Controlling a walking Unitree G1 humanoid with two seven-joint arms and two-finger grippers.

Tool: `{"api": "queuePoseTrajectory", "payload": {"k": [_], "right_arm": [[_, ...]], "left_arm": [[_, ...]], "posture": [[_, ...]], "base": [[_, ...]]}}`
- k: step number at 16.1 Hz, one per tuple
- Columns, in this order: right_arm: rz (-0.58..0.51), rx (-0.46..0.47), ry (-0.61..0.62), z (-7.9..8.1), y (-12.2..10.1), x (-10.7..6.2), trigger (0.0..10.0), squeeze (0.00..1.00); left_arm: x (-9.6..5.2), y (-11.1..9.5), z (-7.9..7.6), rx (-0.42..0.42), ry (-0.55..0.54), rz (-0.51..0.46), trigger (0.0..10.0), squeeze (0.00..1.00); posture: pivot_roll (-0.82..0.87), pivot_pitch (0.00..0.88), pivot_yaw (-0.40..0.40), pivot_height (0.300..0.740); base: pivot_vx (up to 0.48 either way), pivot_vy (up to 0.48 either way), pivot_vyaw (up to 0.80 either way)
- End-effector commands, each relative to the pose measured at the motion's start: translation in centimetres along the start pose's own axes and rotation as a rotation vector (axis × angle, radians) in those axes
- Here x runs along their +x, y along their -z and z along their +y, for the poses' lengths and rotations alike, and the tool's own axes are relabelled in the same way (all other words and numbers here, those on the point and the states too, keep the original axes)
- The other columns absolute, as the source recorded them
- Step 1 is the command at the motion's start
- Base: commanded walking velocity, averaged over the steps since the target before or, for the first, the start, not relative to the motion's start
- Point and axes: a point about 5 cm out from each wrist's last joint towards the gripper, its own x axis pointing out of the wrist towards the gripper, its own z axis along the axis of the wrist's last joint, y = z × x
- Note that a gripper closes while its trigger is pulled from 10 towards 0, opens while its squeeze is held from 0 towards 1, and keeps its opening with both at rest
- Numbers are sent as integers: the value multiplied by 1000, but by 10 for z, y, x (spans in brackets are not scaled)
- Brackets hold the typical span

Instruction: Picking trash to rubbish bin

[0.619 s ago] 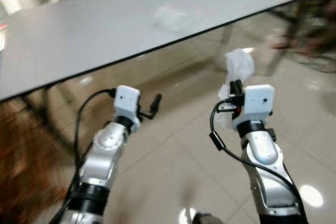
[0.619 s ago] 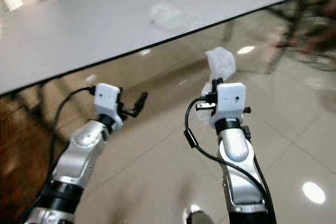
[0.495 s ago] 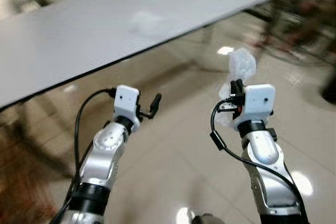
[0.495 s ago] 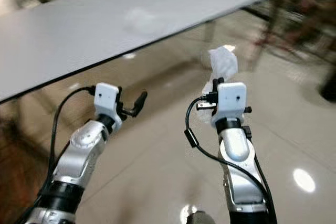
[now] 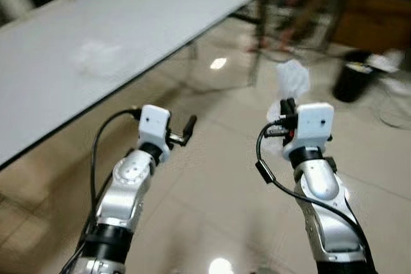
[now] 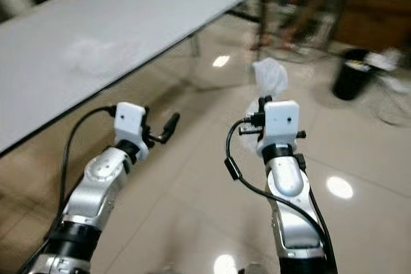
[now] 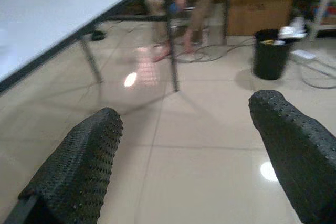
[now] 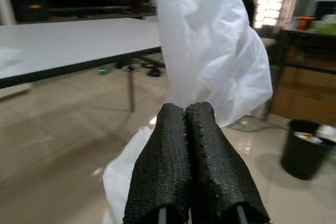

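Nearest us, our right hand (image 8: 191, 129) pinches a crumpled white plastic wrapper (image 8: 210, 51) between closed fingers, holding it up above the glossy beige tiled floor (image 5: 212, 190). Our left hand (image 7: 189, 150) hovers beside it with fingers spread apart, gripping nothing. To our left runs the long white table (image 5: 96, 36), its dark edge slanting away. Farther off on the right stands a small black rubbish bin (image 5: 352, 83) with scraps inside, open floor between us and it.
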Motion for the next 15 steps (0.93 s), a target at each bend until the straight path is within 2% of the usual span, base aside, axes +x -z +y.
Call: {"api": "queuePoseTrajectory", "payload": {"k": [1,6,13,15], "right_arm": [[5,6,4,-2,1,-1,0,0],[7,4,3,-2,1,-2,0,0],[-6,-5,-5,-1,0,-3,0,0],[-5,-6,-5,-1,0,-3,0,0]], "left_arm": [[1,-1,-5,3,14,-5,10000,0],[1,0,-7,4,17,-3,10000,0],[0,1,-6,11,20,5,10000,0],[0,2,-6,12,21,9,10000,0]], "posture": [[-56,95,65,740],[-60,97,64,740],[-60,97,68,740],[-62,96,69,740]], "base": [[292,0,-781],[279,0,-781],[269,0,0],[0,0,0]]}}
